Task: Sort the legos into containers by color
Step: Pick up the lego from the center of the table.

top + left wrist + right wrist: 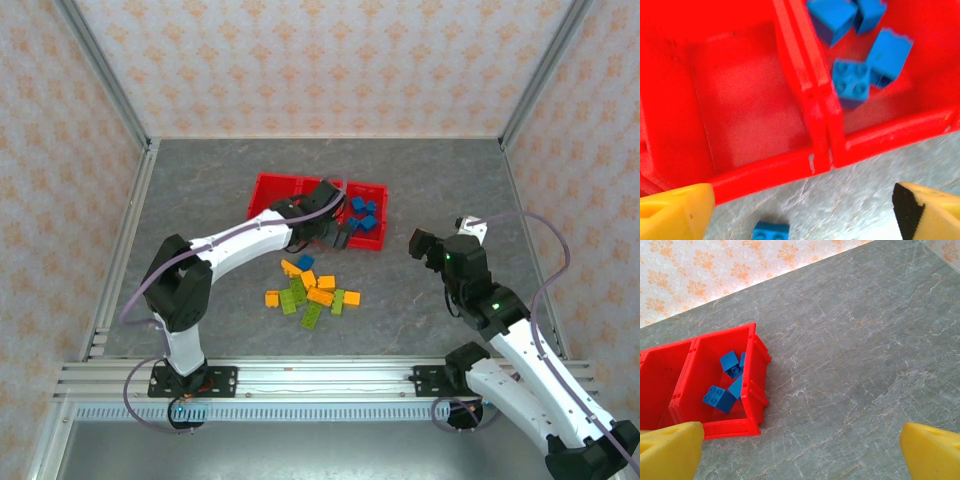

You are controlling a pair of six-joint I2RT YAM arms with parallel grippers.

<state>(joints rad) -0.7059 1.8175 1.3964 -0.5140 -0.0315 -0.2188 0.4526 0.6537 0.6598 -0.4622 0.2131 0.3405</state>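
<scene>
The red tray of containers lies at mid-table. Its right compartment holds several blue legos. My left gripper hovers open over the tray's near rim, nothing between its yellow fingertips. In the left wrist view the blue legos lie in the right compartment, and the compartment beside it is bare. A loose pile of orange-yellow and lime green legos lies on the table, a blue one at its far edge. My right gripper is open, right of the tray.
Metal frame posts and patterned walls close in the grey table on three sides. One blue brick lies on the table just below the tray rim. The right wrist view has the tray's right end and bare grey table.
</scene>
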